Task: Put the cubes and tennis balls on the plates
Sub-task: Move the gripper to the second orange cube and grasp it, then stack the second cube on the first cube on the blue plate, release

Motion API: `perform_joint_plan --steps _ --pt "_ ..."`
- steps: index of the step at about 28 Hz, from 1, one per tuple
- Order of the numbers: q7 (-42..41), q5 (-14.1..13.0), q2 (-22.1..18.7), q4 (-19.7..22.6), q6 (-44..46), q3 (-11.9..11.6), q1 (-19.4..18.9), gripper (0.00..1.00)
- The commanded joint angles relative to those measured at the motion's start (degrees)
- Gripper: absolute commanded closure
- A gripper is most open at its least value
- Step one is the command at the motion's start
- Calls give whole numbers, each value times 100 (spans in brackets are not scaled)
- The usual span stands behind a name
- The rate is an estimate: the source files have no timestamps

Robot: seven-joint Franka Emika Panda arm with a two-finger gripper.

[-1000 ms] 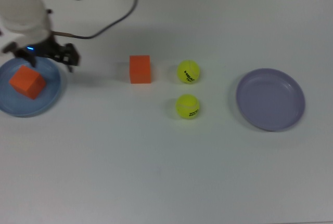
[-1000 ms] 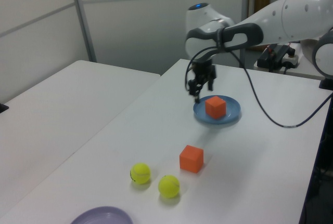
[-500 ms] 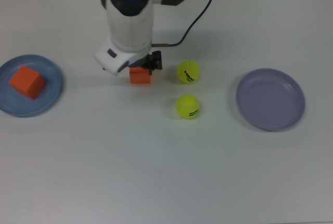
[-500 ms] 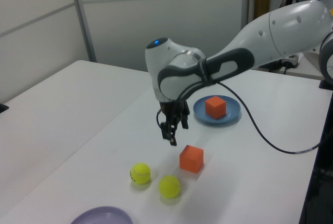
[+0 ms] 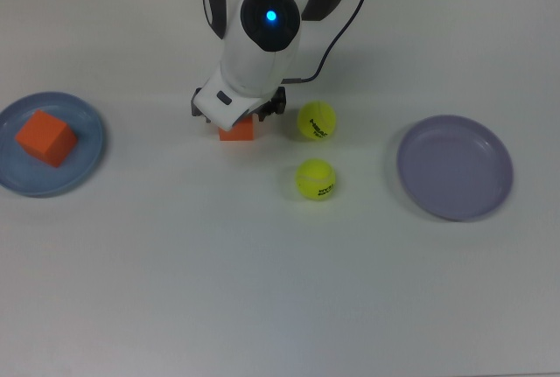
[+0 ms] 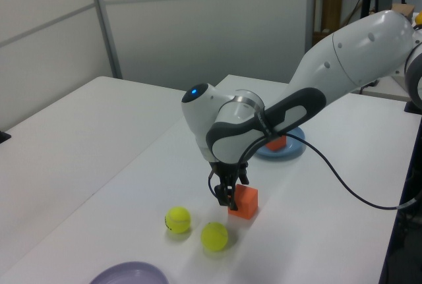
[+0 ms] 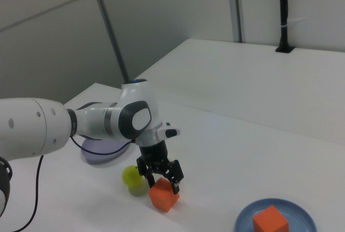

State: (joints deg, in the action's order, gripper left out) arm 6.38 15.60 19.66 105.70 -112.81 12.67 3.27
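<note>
The gripper (image 7: 160, 182) hangs spread open just over the free orange cube (image 7: 164, 198) on the white table (image 5: 262, 289), one finger to either side of its top and holding nothing. The other orange cube (image 5: 45, 137) sits on the light blue plate (image 5: 87, 145) at the top view's left edge. Two tennis balls — one (image 5: 317, 121) just beside the arm, one (image 5: 316, 179) nearer the camera — lie on bare table; their black lettering is too small to read. The lavender plate (image 5: 455, 167) lies well apart, at the top view's right.
</note>
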Motion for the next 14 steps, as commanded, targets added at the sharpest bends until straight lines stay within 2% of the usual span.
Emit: perform_joint_plan --steps 1,2,3,5,6,9,11,14 --pt "170 172 -252 433 -180 -28 -28 0" --pt "170 207 -261 477 -180 -28 -20 1" --pt "170 259 -270 521 -180 -28 -20 7" --pt "188 356 -261 609 -180 -28 -20 27" --pt "205 382 -261 644 -180 -37 -11 48" --pt "276 383 -270 645 -154 -46 15 82" --pt "337 357 -314 601 -128 -46 103 100" --pt "355 312 -480 575 -119 -63 235 100"
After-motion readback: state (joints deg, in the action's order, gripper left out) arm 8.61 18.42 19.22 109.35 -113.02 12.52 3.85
